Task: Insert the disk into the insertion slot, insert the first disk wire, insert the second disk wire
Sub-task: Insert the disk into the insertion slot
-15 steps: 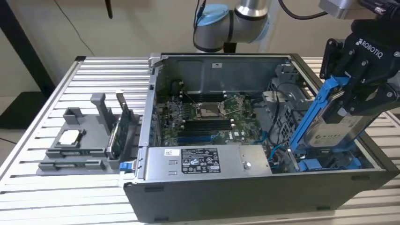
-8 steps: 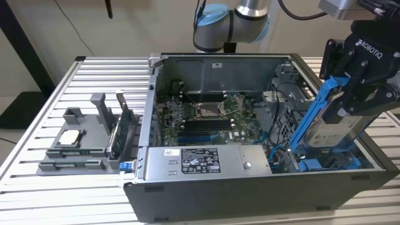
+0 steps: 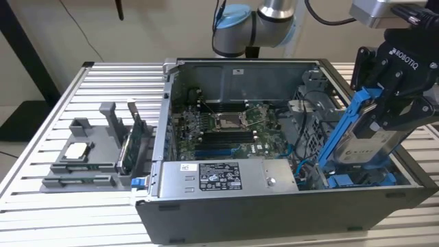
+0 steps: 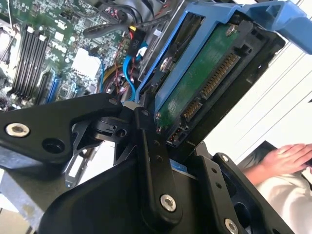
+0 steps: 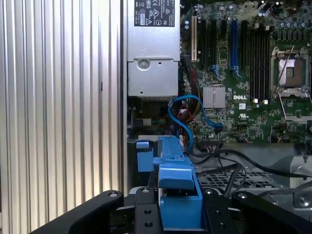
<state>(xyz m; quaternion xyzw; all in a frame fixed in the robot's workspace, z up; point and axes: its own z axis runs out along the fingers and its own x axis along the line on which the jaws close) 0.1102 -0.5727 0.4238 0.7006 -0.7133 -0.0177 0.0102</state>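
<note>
Pincer (image 3: 394, 116) clamped on the disk (image 3: 365, 145) holds it tilted just above the slot (image 3: 353, 181), on the exterior view's right of the case (image 3: 274, 218): disk not yet seated, both wire steps apparently undone.

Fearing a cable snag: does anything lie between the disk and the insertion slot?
Nothing visible does. The disk, held tilted by the gripper, has its lower end at the insertion slot; the blue cable loops beside it.
</note>
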